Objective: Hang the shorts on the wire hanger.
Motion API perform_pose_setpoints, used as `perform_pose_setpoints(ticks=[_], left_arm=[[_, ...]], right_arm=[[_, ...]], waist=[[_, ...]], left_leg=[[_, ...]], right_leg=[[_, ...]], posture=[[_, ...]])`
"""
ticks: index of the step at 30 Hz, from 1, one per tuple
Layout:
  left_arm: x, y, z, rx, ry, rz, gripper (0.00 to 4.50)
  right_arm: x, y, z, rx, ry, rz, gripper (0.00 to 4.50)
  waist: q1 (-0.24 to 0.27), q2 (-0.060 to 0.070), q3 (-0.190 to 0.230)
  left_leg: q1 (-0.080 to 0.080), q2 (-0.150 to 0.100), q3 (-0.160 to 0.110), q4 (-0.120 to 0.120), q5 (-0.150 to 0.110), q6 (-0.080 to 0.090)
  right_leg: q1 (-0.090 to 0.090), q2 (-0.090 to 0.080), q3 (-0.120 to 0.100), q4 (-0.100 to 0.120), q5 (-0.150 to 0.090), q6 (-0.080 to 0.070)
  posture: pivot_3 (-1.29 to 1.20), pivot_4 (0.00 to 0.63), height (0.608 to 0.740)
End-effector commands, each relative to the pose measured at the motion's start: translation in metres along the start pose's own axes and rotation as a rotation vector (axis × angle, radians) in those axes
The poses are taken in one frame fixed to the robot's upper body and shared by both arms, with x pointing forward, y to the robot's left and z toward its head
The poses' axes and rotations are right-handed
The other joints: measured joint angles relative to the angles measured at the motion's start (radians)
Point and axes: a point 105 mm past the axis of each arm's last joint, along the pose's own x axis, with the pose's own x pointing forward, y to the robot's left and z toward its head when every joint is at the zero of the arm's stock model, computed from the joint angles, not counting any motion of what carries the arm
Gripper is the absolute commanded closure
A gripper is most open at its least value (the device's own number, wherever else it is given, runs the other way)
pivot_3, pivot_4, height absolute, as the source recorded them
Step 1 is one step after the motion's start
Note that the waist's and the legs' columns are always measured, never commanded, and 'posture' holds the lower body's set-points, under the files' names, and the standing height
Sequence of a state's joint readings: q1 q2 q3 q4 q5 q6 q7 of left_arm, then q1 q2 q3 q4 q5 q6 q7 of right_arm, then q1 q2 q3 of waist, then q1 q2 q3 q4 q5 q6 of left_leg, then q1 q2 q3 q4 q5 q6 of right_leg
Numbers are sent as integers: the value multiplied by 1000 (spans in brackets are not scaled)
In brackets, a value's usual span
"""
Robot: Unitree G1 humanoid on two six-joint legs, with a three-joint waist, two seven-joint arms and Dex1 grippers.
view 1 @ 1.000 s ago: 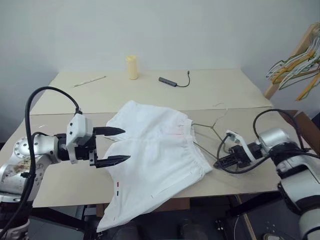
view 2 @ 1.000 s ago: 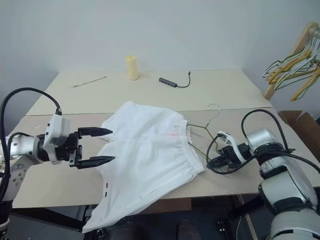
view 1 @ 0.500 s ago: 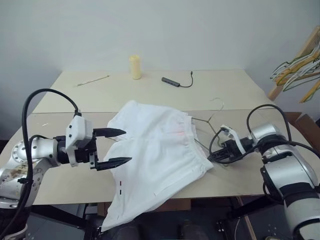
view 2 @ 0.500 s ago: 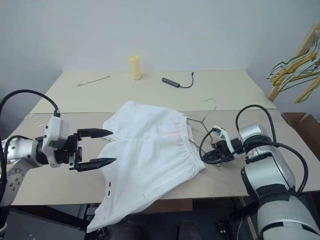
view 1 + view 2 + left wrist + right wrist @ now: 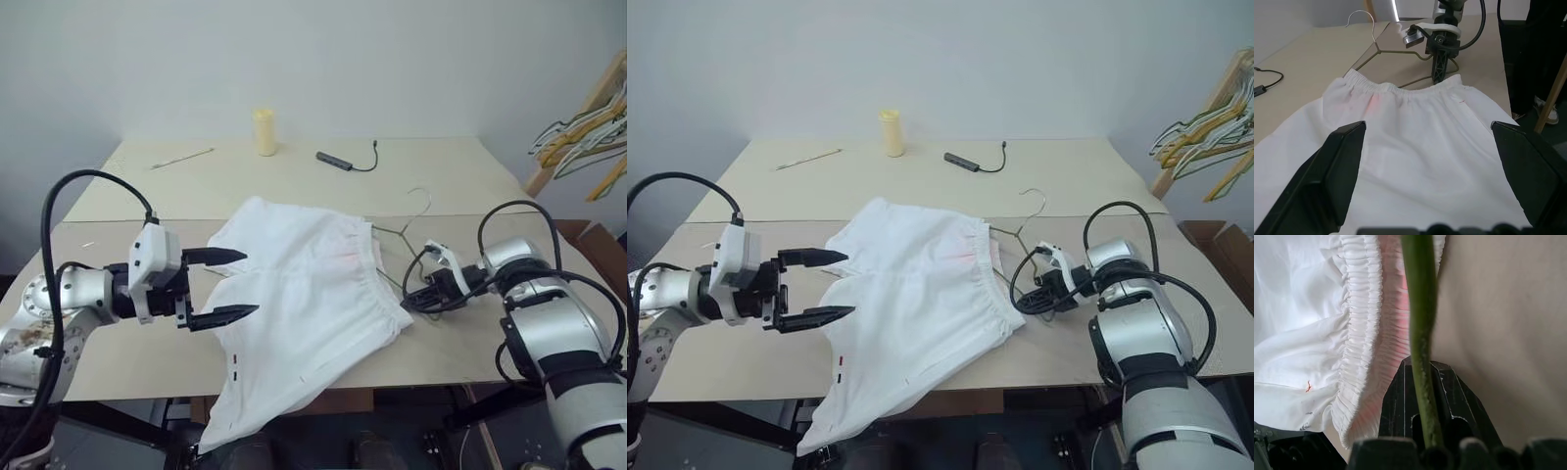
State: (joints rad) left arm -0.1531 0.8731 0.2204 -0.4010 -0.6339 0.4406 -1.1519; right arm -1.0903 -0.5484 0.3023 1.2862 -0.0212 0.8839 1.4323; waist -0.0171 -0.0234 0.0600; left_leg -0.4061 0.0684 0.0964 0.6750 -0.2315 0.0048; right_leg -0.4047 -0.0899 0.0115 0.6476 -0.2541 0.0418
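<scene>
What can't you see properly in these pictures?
- How far the wire hanger goes into the shorts: the head views and left wrist view show the wire running under the waistband, where the fabric covers it.
- The shorts' lower hem: it hangs over the table edge and is cut off in the left wrist view.
- The little dark marks near a hem: too small to read.
- The thin stick at the back: too small to name.

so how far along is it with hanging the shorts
Early stage. Done: the right gripper is shut on the wire hanger, its fingers at the waistband edge. In hand: part of the hanger appears to lie under the shorts, which lie flat on the table with one leg over the front edge. Left: the open left gripper holds nothing; the shorts are not hung.
</scene>
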Motion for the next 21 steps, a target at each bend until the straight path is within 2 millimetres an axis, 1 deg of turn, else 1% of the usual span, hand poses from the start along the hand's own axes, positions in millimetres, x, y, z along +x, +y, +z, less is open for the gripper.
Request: perform_pose_setpoints(ticks=[1, 4, 6, 8, 11, 14, 17, 19, 21], left_arm=[[-2, 3, 9, 48, -17, 3, 50], [-2, 5, 9, 50, -18, 3, 50], [-1, 7, 9, 53, -20, 3, 50], [-1, 10, 9, 56, -23, 4, 50], [-1, 16, 11, 67, -29, 9, 50], [-2, 28, 13, 97, -29, 29, 50], [-6, 44, 20, 137, -30, 57, 50], [-10, 58, 27, 181, -26, 82, 50], [-17, 71, 36, 229, -22, 101, 50]], right_arm=[[2, -1, -4, -9, 28, 1, 4500], [-1, 3, 5, -44, -13, 15, 4500], [-6, 4, 17, -111, -62, -14, 4500], [-14, 8, 33, -229, -107, -58, 4500], [-25, 20, 58, -448, -172, -149, 4500], [-36, 42, 80, -617, -265, -216, 4500], [-44, 67, 94, -771, -345, -297, 4500], [-46, 87, 96, -898, -377, -341, 4500], [-45, 103, 91, -1017, -370, -381, 4500]], waist=[[0, 0, 0], [0, 0, 0], [-1, 0, 0], [-3, 0, 0], [-7, 1, -1], [-14, 1, -1], [-21, 1, -1], [-25, 1, -1], [-30, 1, -1]], left_leg=[[0, 0, 0, 0, 0, 0], [0, 0, 0, 0, 0, 0], [0, 0, 0, 0, 0, 0], [0, 0, 0, 0, 0, 0], [-1, 0, 0, 0, 0, 0], [-4, 0, 0, 0, 0, 0], [-9, 0, 0, 1, 1, -1], [-10, 0, 0, 1, 1, -2], [-14, 0, 0, 2, 1, -2]], right_leg=[[0, 0, 0, 0, 0, 0], [0, 0, 0, 0, 0, 0], [0, 0, 0, 0, 0, 0], [0, 0, 0, 0, 0, 0], [-2, 0, 0, 1, 0, 0], [-5, 0, 0, 1, 0, 0], [-8, 0, -1, 1, 0, 0], [-10, 0, -1, 2, 0, 1], [-14, 0, -1, 2, 1, 1]], posture=[[70, 20, 740], [59, 18, 740], [46, 14, 740], [34, 12, 740], [10, 7, 740], [-17, 3, 740], [-48, 0, 740], [-55, 0, 740], [-66, 0, 740]])
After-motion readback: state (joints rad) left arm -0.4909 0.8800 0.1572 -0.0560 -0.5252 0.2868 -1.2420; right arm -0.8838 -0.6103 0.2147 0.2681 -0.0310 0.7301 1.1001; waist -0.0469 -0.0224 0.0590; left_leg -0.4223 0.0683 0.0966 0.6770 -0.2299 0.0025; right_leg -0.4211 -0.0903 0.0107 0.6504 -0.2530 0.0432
